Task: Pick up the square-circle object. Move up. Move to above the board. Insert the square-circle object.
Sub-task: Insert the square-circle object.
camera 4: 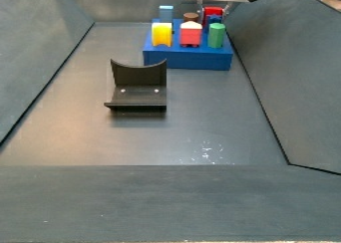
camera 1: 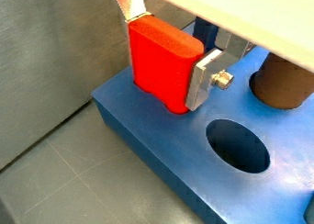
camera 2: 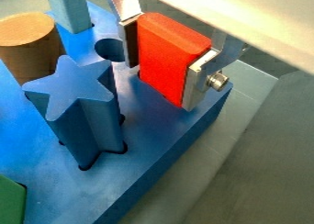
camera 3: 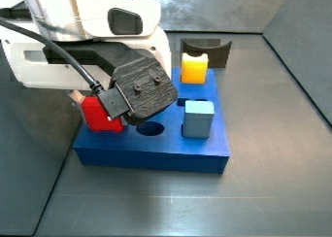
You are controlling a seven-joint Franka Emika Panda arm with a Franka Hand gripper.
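Red and blocky, the square-circle object [camera 1: 162,64] is clamped between the gripper [camera 1: 168,58] jaws, its lower end down at a corner of the blue board [camera 1: 185,159]. In a wrist view a blue star peg [camera 2: 76,110] and a brown cylinder [camera 2: 28,46] stand beside it. The fixture [camera 4: 135,85] sits well apart on the desk [camera 4: 160,137].

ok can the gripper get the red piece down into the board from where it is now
Probably yes: the gripper holds the red piece upright with its lower end already at the blue board. The star peg and brown cylinder stand off to the sides.
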